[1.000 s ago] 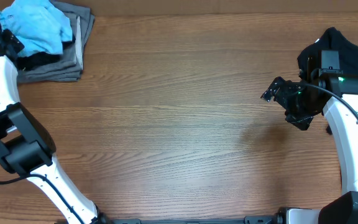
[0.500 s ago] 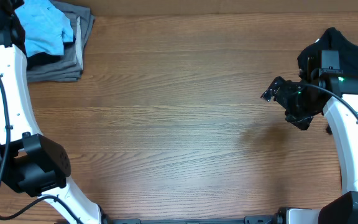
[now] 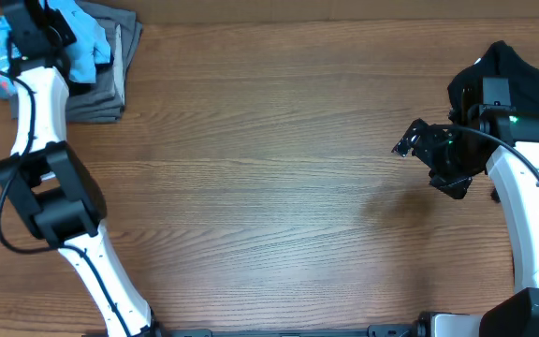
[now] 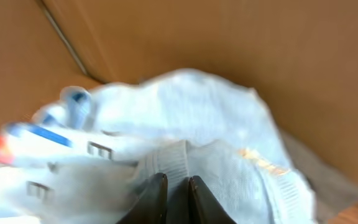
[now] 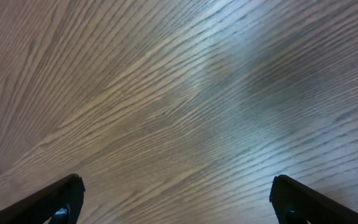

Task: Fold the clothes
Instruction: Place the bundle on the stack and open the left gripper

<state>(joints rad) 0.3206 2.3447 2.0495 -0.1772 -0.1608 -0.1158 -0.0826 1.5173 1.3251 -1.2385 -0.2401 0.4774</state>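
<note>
The clothes, a light blue T-shirt (image 3: 88,45), lie bunched on a pile of grey folded garments (image 3: 103,86) at the table's far left corner. A part of the shirt with white print and an orange-red mark hangs out to the left. My left gripper (image 3: 47,26) reaches over the pile. In the left wrist view its fingers (image 4: 154,200) are pinched almost together on a ribbed fold of the T-shirt (image 4: 229,130). My right gripper (image 3: 426,161) hovers at the right side and stands wide open (image 5: 179,199) over bare wood, its fingertips (image 5: 64,198) far apart.
A black cloth (image 3: 511,67) lies at the far right under the right arm. The wooden table (image 3: 269,187) stretches between the two arms. The left arm's white links run from the near left edge up to the pile.
My left arm has swung up to the far left corner and its gripper has shut on the T-shirt and moved to the right. The right arm has not moved.
</note>
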